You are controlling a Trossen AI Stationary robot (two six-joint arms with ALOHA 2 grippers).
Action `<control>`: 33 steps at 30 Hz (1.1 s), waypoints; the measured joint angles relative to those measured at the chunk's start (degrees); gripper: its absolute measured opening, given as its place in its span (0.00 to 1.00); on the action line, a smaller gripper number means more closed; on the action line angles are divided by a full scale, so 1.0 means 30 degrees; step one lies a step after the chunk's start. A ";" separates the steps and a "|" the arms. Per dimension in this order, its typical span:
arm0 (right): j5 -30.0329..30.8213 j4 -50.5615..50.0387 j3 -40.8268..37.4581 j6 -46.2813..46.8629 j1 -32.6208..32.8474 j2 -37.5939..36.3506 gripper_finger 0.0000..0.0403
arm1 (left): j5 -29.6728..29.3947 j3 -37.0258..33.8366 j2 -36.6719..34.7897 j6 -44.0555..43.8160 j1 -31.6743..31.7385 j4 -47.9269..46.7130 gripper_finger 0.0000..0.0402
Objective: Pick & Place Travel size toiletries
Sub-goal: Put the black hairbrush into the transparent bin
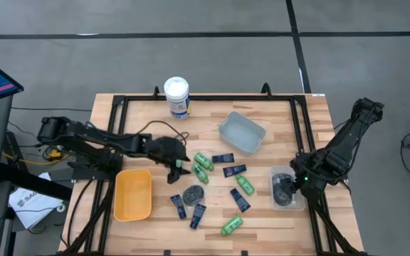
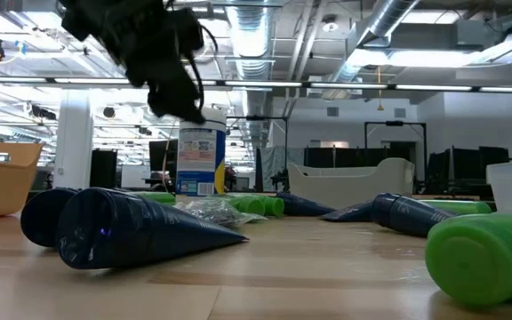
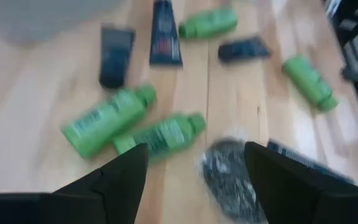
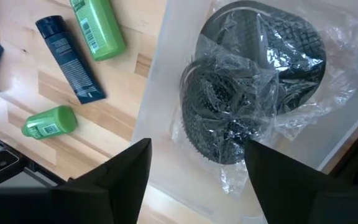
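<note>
Open workshop hall around a wooden counter (image 1: 276, 121)

Grey floor (image 1: 191, 57) crossed by dark lines lay beyond the counter's far edge; overhead ran silver ducts (image 2: 256, 27) and strip lights (image 2: 416, 58), with dark monitors (image 2: 469, 164) ranged along the distant wall.

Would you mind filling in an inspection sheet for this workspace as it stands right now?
Surface: wooden table in a black frame.
Job's things: green bottles, navy tubes and a wrapped black brush scattered mid-table; two wrapped black brushes lie in the clear bin at the right edge; yellow bin and grey tray look empty.
Clutter: white canister upright at the far edge.
Grippers: left gripper open above the bottles and brush; right gripper open over the clear bin, holding nothing.
Cables: black cable along the left arm.
Surroundings: grey floor, open room with ceiling ducts behind; no person seen.
</note>
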 joint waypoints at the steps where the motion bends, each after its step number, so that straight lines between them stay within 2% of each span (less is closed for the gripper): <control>1: 0.0000 -0.0022 0.0000 -0.0021 0.0000 0.0000 0.61 | 0.0006 0.0000 0.0297 -0.0282 -0.0161 -0.0129 0.65; 7: 0.0000 -0.0020 0.0000 -0.0337 0.0000 0.0000 0.57 | -0.0054 0.0000 0.1661 -0.1005 -0.1031 0.0230 0.65; 16: 0.0002 -0.0133 0.0000 -0.0339 0.0000 0.0000 0.55 | -0.1621 0.0000 0.4044 -0.1276 -0.2046 0.3054 0.64; 22: 0.0000 0.0027 0.0000 -0.0341 0.0000 0.0000 0.55 | -0.2368 0.0000 0.5589 -0.1270 -0.2073 0.3277 0.64; 33: 0.0005 0.0029 0.0000 -0.0348 0.0000 0.0000 0.54 | -0.2355 0.0000 0.6749 -0.1276 -0.2610 0.4315 0.64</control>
